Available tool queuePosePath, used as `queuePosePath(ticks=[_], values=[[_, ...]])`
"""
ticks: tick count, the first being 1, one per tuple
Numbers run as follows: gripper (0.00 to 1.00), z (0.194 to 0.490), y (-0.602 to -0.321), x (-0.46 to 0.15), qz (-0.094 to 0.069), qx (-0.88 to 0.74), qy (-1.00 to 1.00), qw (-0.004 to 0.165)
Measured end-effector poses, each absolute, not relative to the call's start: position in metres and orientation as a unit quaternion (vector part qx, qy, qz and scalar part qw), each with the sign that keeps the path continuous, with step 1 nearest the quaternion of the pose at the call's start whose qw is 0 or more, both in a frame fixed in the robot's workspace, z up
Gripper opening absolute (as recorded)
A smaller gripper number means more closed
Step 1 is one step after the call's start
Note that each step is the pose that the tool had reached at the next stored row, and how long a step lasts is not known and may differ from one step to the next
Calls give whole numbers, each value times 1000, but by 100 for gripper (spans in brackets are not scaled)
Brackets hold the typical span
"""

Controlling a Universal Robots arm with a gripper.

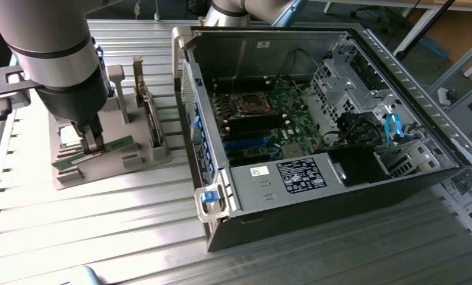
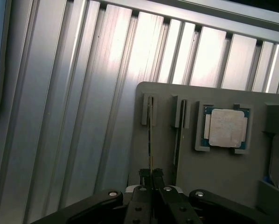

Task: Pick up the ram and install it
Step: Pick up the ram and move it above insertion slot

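The gripper (image 1: 91,148) is down at the grey holder (image 1: 141,155) on the exterior view's left; its two fingers (image 2: 144,177) are pinched tight on the thin top edge of the ram (image 2: 150,135); the ram is held on its edge just above a slot of the holder; a second green stick (image 2: 178,140) stands just beside it in the next slot; the square silver chip (image 2: 226,128) lies flat near them; the open computer case (image 1: 244,190) sits on the metal table (image 1: 101,225), on the exterior view's right.
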State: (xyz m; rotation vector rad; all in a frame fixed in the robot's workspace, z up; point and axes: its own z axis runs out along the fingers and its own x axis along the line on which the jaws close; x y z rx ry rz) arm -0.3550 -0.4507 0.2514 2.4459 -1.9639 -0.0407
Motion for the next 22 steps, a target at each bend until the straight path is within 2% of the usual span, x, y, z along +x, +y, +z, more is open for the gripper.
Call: queuePosePath(ticks=[22], values=[[12, 262, -451, -355, -15, 780, -626, 0]])
